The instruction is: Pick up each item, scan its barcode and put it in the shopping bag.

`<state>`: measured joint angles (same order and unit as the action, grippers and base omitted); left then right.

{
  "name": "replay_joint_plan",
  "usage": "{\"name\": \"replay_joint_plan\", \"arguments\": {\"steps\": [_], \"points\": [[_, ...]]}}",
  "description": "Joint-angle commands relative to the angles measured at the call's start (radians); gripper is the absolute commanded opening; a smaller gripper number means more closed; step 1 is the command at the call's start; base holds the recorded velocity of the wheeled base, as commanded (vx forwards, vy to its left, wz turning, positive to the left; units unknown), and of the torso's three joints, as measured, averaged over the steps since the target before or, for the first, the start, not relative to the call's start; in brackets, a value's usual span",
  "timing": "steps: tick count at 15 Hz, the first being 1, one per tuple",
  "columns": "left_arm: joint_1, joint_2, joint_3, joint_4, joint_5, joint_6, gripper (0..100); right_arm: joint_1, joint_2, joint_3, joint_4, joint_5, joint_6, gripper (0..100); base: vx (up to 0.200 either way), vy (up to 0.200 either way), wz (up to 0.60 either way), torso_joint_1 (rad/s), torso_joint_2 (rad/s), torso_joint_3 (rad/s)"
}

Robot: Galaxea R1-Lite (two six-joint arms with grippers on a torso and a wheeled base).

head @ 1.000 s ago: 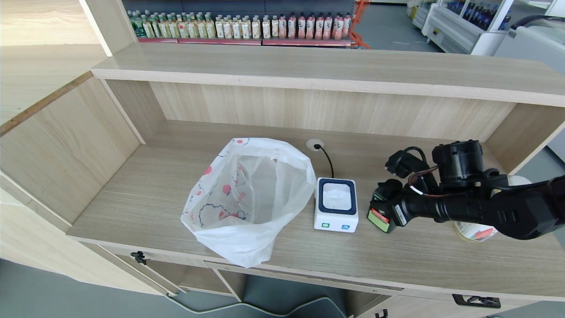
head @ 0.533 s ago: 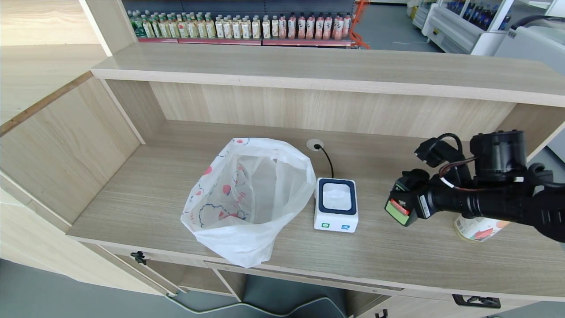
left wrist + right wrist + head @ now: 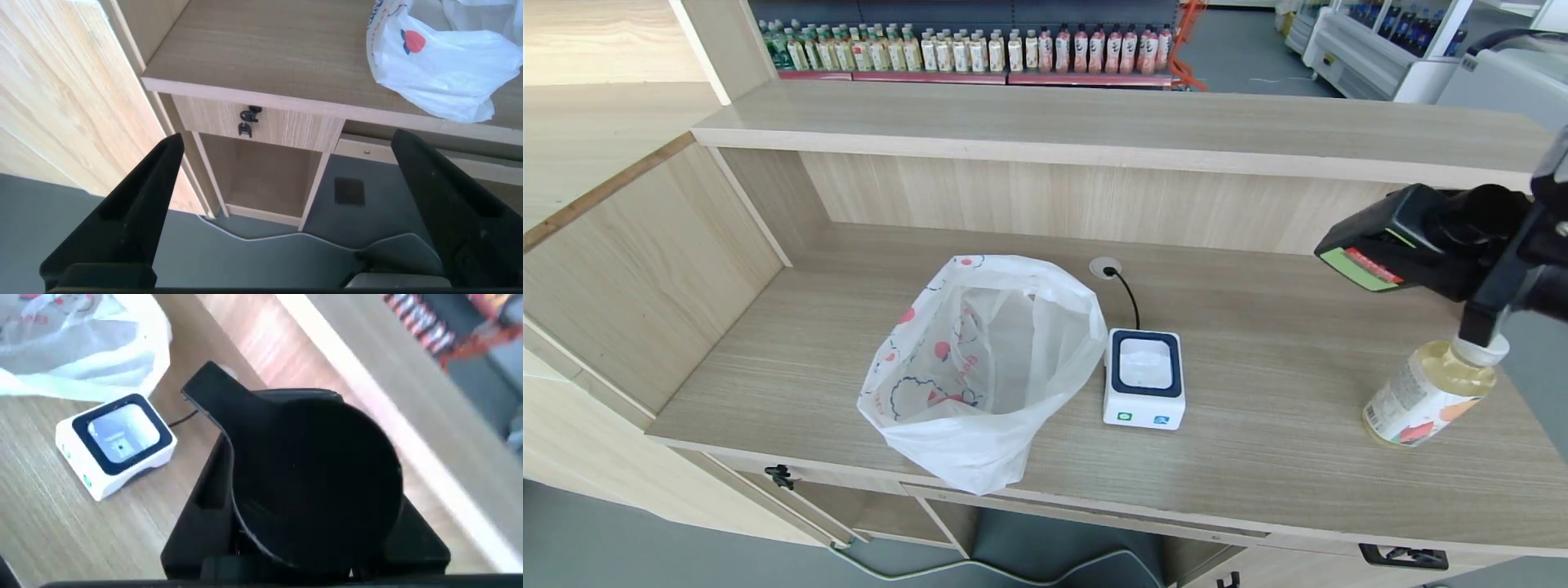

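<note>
Worktop [image 3: 1282, 465] of pale wood is the biggest thing you have in front of you, with a raised back wall and side walls around it.

On its left half stands your white shopping bag [image 3: 980, 359], printed with red and blue shapes. Its mouth gapes open upward and its lower folds hang slightly over the front edge.

Your right gripper [image 3: 1441, 237] is up in the air at the far right, above the worktop and well apart from the bag. It is clamped on a black pack [image 3: 1364, 260] with a green and red face turned toward the bag side. From the right wrist camera that black pack [image 3: 310, 482] blocks most of your sight.

Below the right arm a bottle [image 3: 1425, 400] of pale yellow drink with a white cap stands on the worktop near the right end, free of the gripper.

Just beside the bag, on its right, sits the barcode scanner [image 3: 1145, 380], a white block with a dark blue frame around its window, facing up. A black cable [image 3: 1131, 298] runs from it back to a round grommet [image 3: 1105, 266] in the worktop.

Your left gripper [image 3: 288, 139] hangs low in front of the worktop edge, its jaws spread wide with nothing between them, facing a drawer [image 3: 270, 126] under the bag's corner.
</note>
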<state>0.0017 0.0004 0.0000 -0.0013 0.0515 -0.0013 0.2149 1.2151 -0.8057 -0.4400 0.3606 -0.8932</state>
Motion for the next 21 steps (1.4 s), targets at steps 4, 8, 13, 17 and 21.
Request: {"name": "replay_joint_plan", "arguments": {"steps": [4,8,13,17,21], "points": [[0.000,0.000,0.000,0.000,0.001,0.000,100,0.126,-0.209,0.252,0.018,0.509,-1.018,0,0.000,0.000,0.00,0.000,0.00,0.000],[0.000,0.000,0.000,0.000,0.001,0.000,100,0.245,-0.144,0.243,0.017,0.515,-1.471,0,0.000,0.000,0.00,0.000,0.00,0.000],[0.000,0.000,0.000,0.000,0.001,0.000,100,0.267,-0.146,0.240,-0.207,0.673,-1.638,0,0.000,0.000,0.00,0.000,0.00,0.000],[0.000,0.000,0.000,0.000,0.001,0.000,100,0.311,-0.149,0.270,-0.209,0.678,-1.644,0,0.000,0.000,0.00,0.000,0.00,0.000],[0.000,0.000,0.000,0.000,0.001,0.000,100,0.386,-0.170,0.293,-0.206,0.676,-1.638,0,0.000,0.000,0.00,0.000,0.00,0.000]]}}
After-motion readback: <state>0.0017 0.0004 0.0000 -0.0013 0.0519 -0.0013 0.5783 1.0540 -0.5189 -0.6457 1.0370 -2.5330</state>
